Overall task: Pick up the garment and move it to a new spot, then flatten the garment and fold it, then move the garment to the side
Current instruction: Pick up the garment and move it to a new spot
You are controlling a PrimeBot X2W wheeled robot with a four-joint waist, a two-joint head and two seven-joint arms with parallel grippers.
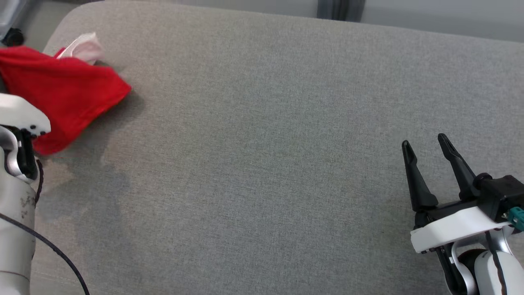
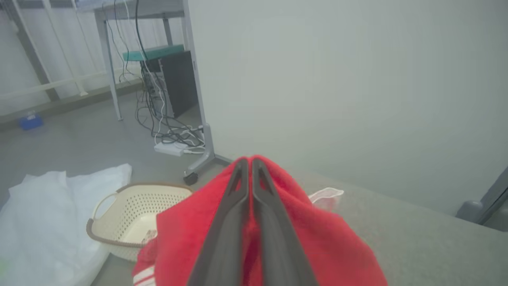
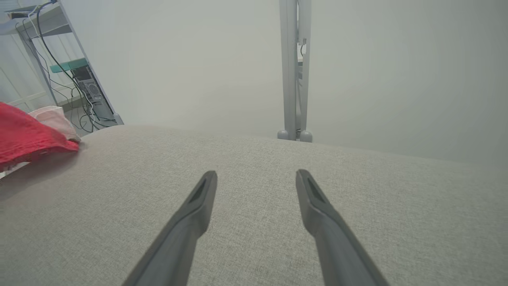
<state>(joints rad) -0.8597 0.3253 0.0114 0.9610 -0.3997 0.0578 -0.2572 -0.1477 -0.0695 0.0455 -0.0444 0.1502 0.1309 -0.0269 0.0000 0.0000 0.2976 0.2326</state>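
The garment (image 1: pixel 61 92) is a red cloth at the far left of the grey padded surface (image 1: pixel 266 123); its right corner hangs a little above the padding and casts a shadow. In the left wrist view my left gripper (image 2: pixel 250 161) is shut, its fingers pressed together with the garment (image 2: pixel 317 238) bunched around and under them. In the head view my left wrist's white housing (image 1: pixel 20 116) shows, but the fingers are out of frame. My right gripper (image 1: pixel 425 141) stands open at the lower right over bare padding, far from the garment (image 3: pixel 24 137); in the right wrist view my right gripper (image 3: pixel 256 174) holds nothing.
A pale pink cloth (image 1: pixel 84 47) lies just beyond the garment near the surface's far left corner. Off that edge, on the floor, stand a cream perforated basket (image 2: pixel 131 214), a white plastic sheet (image 2: pixel 47 222), and a table leg with cables (image 2: pixel 170 135). A grey post (image 3: pixel 294 71) stands behind.
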